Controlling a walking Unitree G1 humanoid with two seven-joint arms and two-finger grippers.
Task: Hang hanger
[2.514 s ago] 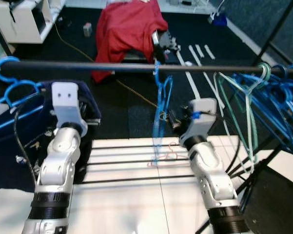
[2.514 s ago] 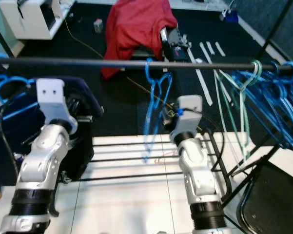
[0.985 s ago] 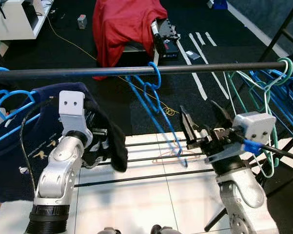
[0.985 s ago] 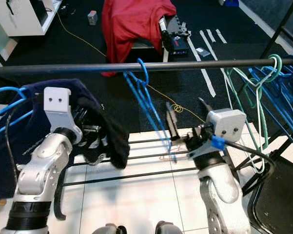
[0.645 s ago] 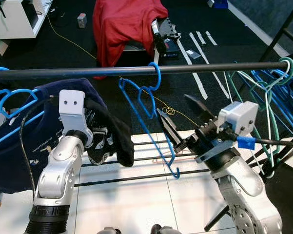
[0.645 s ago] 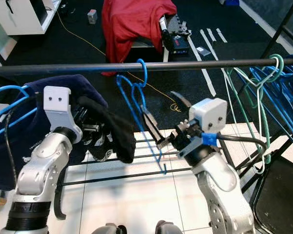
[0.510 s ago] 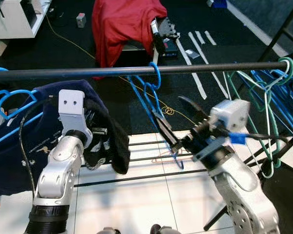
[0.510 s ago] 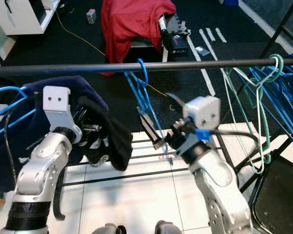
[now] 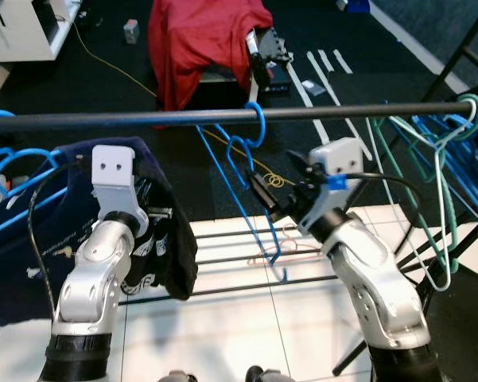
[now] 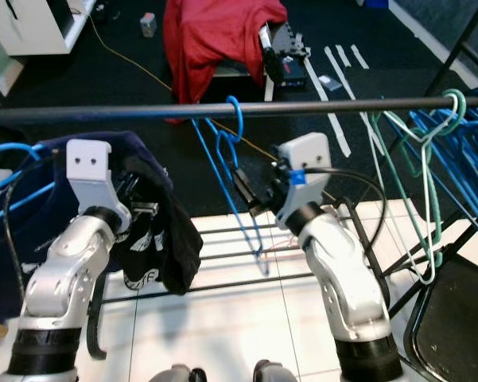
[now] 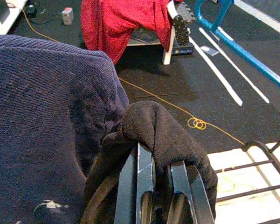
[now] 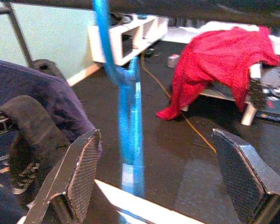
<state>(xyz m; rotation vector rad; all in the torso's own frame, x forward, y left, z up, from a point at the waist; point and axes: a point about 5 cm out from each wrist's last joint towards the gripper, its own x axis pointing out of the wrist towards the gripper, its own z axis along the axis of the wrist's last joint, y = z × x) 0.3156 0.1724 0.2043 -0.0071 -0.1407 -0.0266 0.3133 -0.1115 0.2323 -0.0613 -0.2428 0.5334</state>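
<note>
Dark rail (image 9: 143, 119) runs across the whole scene, level, at about the height of both raised arms. Behind it, on black floor, a red cloth (image 9: 199, 40) draped over a piece of furniture. Navy garment (image 9: 16, 231) hangs at the rail's left end on a blue hanger.

Bunch of blue and green hangers (image 10: 437, 151) crowded at the rail's right end, well apart from the middle one.

Left gripper (image 11: 156, 196): fingers clenched on a fold of black cloth (image 10: 155, 243), which droops from them just beside the navy garment. The wrist view shows the cloth bunched over both fingertips.

Blue hanger (image 9: 250, 187), the task's own: hook is over the rail near its middle, body hanging below at a slant.

Right gripper (image 12: 149, 182): fingers (image 12: 77, 172) spread wide, released, holding nothing. In the wrist view the blue hanger's neck stands in the gap between them, touching neither. From the head views the gripper sits just beside the hanger's right edge.
</note>
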